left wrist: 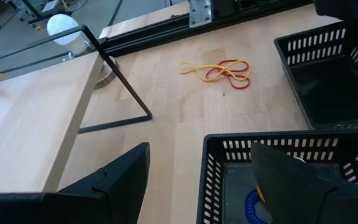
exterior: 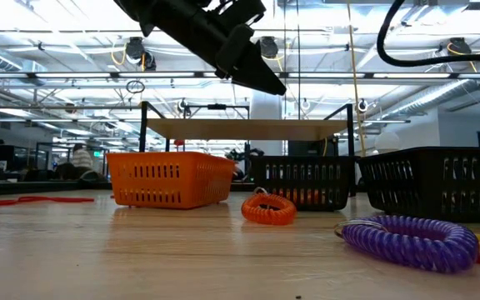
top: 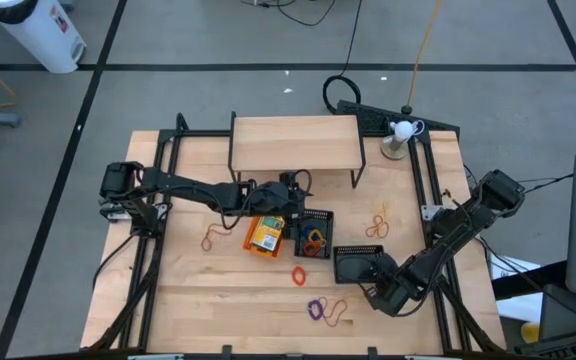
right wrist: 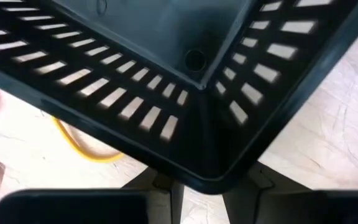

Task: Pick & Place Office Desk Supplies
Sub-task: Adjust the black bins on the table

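left gripper: hanging up off the worktop near the middle, just in front of the wooden riser, over the back left edge of the middle black tray. Fingers spread wide, nothing between them as far as I can see.

right gripper: down low toward the front right, nipped onto a corner of the empty black tray. The wrist view shows the tray's rim pinched between the narrow fingers.

orange tray: center of the worktop, just left of the middle black tray. Yellow-and-green crayon boxes sit inside it.

middle black tray: just right of the orange one, with a few colored bands in it, blue and orange/red from what I can make out.

loose bands: an orange one left of the orange tray; a red loop in front of the trays; a purple one near the front edge with a thin orange one just beside it; a yellow-and-red tangle toward the right side, behind the empty tray.

extras: white ball on a small stand at the back right corner.
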`<state>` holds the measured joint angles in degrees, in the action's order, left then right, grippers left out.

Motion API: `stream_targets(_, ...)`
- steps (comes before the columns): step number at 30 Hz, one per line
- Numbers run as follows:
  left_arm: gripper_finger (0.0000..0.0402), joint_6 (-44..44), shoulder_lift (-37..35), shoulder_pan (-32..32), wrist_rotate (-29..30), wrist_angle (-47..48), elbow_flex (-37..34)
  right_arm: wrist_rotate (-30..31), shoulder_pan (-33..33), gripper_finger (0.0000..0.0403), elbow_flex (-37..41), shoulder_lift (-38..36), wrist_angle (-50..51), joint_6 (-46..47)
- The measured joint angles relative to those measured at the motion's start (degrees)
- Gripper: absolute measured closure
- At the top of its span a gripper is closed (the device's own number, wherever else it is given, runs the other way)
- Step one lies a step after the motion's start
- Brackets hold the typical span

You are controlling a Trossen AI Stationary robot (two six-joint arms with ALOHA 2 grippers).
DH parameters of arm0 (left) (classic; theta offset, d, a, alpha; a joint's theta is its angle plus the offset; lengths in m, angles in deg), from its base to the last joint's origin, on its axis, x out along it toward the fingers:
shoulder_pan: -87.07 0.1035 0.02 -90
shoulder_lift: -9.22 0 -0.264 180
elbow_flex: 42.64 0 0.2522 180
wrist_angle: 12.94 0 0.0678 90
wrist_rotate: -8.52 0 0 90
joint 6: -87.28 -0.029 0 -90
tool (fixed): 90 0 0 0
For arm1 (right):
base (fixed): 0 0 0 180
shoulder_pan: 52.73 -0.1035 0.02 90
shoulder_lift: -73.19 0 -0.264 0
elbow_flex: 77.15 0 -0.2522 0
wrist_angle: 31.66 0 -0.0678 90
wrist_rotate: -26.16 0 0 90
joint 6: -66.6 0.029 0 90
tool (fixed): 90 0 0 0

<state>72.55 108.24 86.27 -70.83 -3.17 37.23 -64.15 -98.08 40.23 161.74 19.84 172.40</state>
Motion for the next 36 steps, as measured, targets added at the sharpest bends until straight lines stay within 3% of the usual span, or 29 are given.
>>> stream_targets(14, 0.0124, -0.04, 0.02, 0.00, 0.00, -0.02, 0.00, 1.15, 3.84, 0.0326, 0.02, 0.00, 11.27, 1.13)
stream_targets(36, 0.0124, -0.04, 0.02, 0.02, -0.01, 0.00, 0.00, 26.30, 16.76, 0.0331, 0.02, -0.02, 12.92, -13.53)
